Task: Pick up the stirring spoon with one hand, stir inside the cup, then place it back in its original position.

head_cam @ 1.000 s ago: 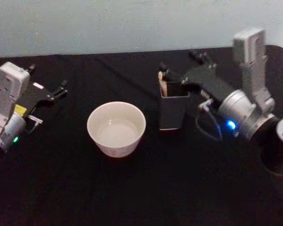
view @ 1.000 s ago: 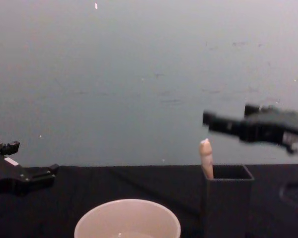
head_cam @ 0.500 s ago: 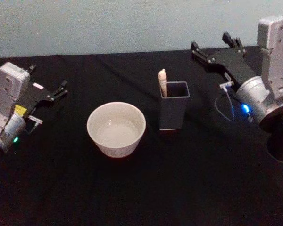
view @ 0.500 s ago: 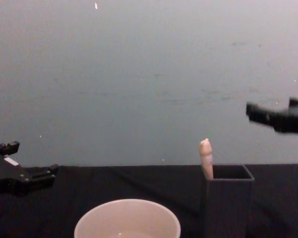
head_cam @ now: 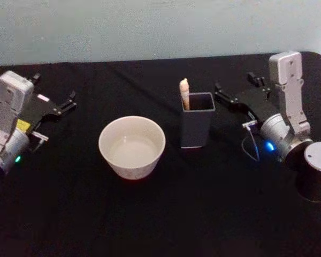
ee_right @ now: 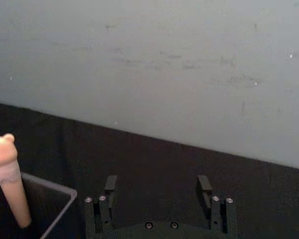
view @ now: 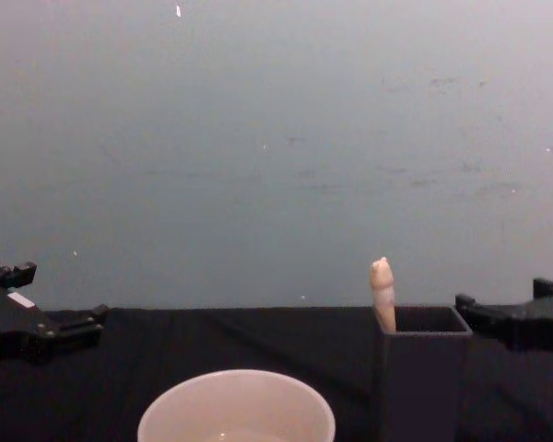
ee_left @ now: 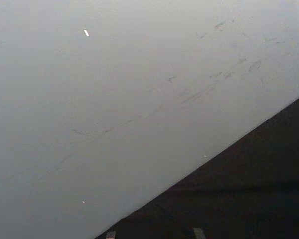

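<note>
We see the stirring spoon standing in the holder, leaning against its left wall so that the pale handle pokes above the rim while the shaft and bowl stay hidden inside; the cup sits on the black table just to the left of the holder, apart from it. We judge the spoon to be light and stiff, a thing that weighs almost nothing in a grip; the handle looks smooth and rounded at its tip, so it may slip or swivel between flat fingers if taken too near the end. We would take hold on the exposed stretch of handle just above the rim, squeezing across its width, since that is the one part within reach. The holder is a dark grey square box with straight thin walls, narrow and tallish, and we suspect it could tip or drag if the spoon catches on a wall during a lift; the cup is wide, round and cream-coloured with a thin rim, glossy inside, probably ceramic or hard plastic and steady on its base. The right gripper rests low beside the holder's right side with its fingers spread wide and nothing between them; the left gripper sits parked at the far left of the table, open and empty.
</note>
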Robot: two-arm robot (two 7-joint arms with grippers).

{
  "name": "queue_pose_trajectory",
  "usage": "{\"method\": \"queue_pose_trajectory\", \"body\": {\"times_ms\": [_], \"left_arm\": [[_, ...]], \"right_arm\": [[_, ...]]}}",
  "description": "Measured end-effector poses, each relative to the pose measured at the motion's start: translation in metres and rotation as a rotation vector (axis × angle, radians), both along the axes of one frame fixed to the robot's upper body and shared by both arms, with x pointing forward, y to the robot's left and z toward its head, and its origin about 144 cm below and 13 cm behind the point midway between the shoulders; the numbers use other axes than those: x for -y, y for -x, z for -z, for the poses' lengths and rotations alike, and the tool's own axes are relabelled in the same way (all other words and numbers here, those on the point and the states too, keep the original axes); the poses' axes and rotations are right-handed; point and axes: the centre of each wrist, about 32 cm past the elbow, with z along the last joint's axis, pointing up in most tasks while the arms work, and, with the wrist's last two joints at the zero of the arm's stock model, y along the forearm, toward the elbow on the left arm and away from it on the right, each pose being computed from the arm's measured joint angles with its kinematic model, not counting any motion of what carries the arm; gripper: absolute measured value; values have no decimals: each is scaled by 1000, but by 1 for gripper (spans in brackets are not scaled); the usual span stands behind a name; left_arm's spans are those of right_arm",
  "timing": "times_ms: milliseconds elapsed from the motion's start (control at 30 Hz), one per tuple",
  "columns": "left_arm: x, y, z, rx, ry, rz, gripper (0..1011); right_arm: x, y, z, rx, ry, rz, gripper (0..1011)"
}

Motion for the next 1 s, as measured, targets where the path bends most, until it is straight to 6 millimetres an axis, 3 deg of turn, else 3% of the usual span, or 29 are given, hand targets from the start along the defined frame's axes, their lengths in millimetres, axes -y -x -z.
{"method": "queue_pose_trajectory", "body": {"times_ms": [1000], "left_arm": [[0, 0, 0, 0, 0, 0, 1001]], "right_arm": [[0, 0, -1, 2, -1, -2, 1002]]}}
